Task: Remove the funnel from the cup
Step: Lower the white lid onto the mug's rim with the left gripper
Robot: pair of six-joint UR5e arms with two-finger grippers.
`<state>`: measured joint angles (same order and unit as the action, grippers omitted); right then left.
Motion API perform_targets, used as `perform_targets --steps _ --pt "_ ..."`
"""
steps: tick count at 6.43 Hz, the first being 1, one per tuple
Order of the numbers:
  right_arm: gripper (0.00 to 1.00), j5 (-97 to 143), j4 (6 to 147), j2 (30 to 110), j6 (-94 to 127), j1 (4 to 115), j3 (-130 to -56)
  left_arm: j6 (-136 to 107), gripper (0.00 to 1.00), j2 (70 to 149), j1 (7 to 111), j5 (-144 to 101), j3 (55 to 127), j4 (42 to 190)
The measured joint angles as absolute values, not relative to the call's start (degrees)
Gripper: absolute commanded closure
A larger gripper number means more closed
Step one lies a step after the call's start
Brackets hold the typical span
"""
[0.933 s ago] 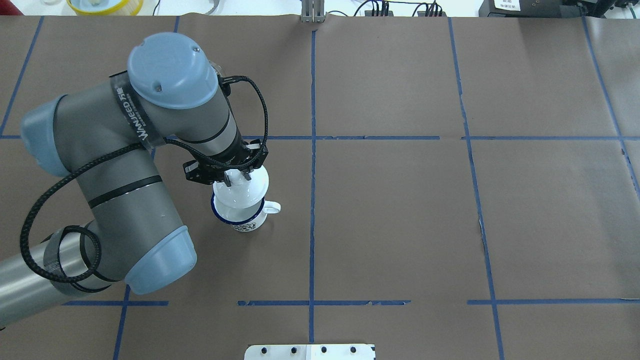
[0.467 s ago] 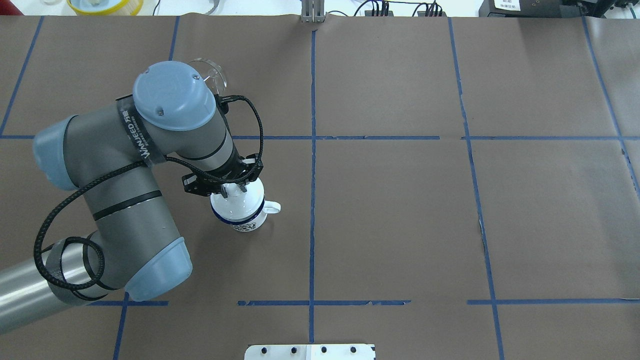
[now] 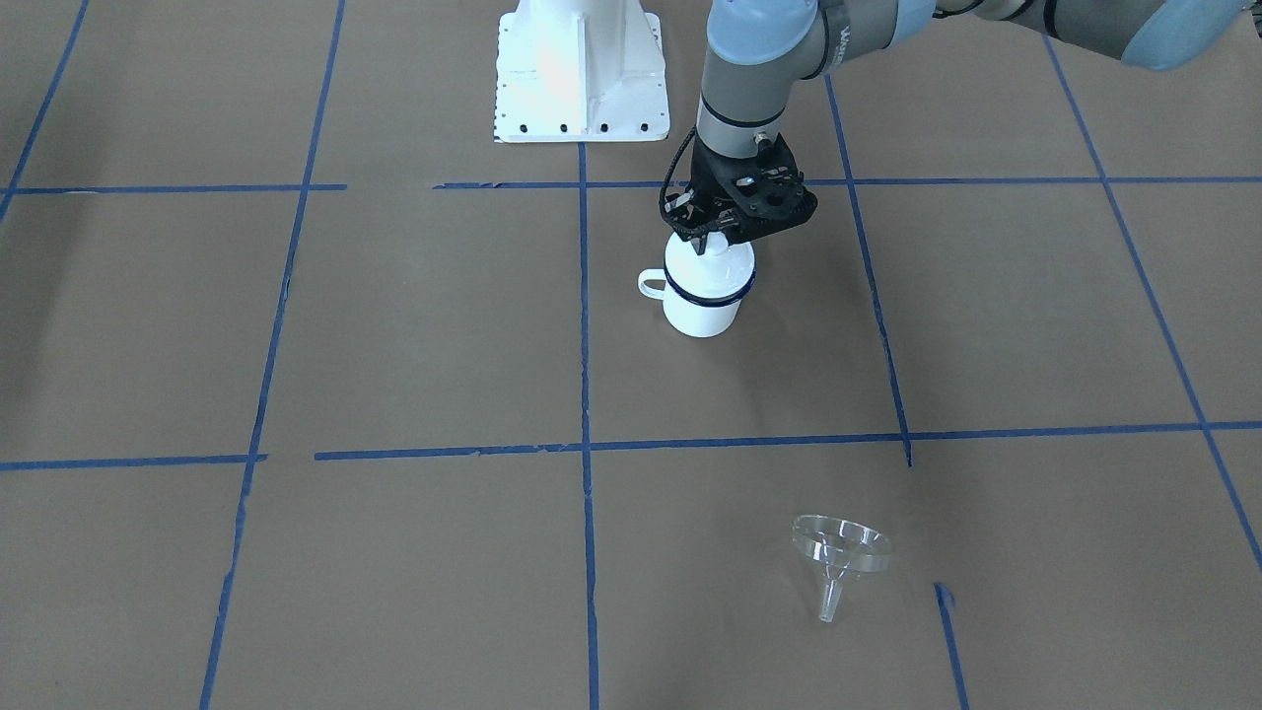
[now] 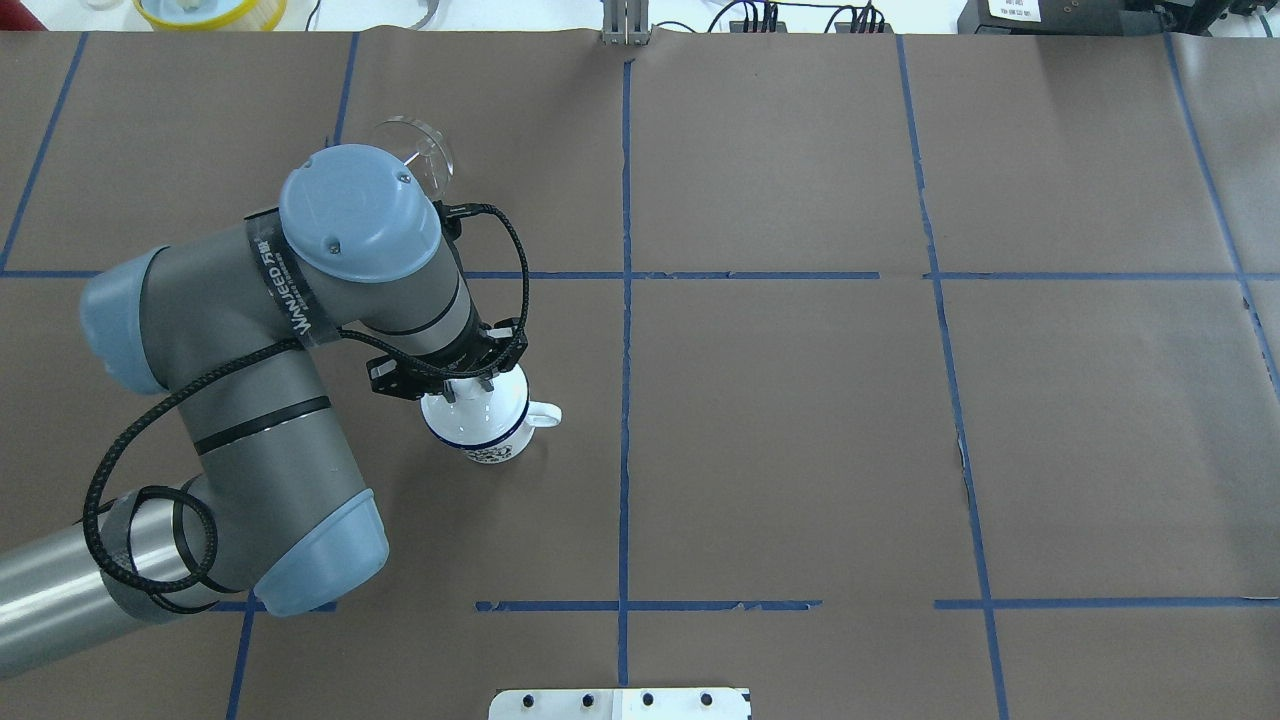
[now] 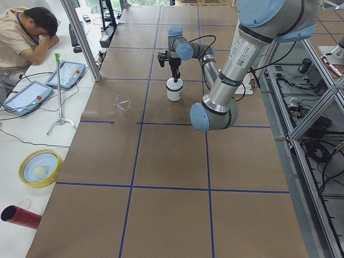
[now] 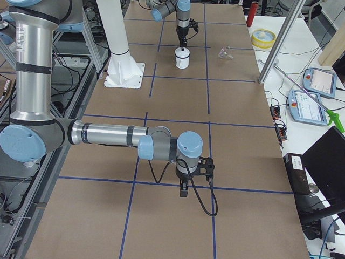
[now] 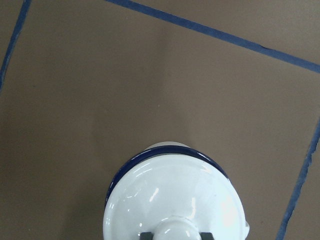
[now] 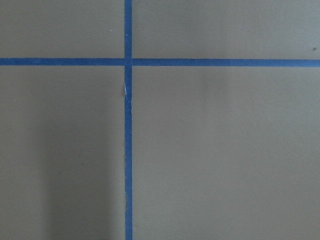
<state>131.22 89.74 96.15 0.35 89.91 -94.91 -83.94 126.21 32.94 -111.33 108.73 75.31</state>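
Observation:
The white cup (image 3: pixel 700 312) with a dark blue rim stands upright on the brown table, and shows in the overhead view (image 4: pixel 497 446) too. A white domed lid (image 3: pixel 712 266) sits on its mouth. My left gripper (image 3: pixel 712 241) is straight above it, shut on the lid's knob; in the left wrist view the fingertips flank the knob above the lid (image 7: pixel 170 200). The clear funnel (image 3: pixel 841 548) lies on its side on the table, well away from the cup, partly behind my left arm in the overhead view (image 4: pixel 415 147). My right gripper (image 6: pixel 183 191) hangs over bare table; it is wide open.
The white robot base (image 3: pixel 580 69) stands near the cup. A yellow bowl (image 5: pixel 38 167) and a red cylinder (image 5: pixel 19 216) lie beyond the table's far edge. An operator (image 5: pixel 27 32) sits there with tablets. Blue tape lines grid the brown table (image 4: pixel 800 430).
The lid, held tilted above the cup, has come down to sit on the cup's rim. My left arm's wrist has shifted, uncovering the funnel behind it.

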Motion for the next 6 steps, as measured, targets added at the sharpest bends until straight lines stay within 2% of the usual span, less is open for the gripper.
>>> perform_targets --steps 5,6 --pt "0.0 131.2 89.7 96.2 0.4 89.9 -94.9 -83.9 1.0 125.9 32.9 -111.2 107.4 77.2" --pt "0.0 131.2 89.7 96.2 0.4 89.9 -94.9 -83.9 0.76 125.8 32.9 -111.2 107.4 77.3"
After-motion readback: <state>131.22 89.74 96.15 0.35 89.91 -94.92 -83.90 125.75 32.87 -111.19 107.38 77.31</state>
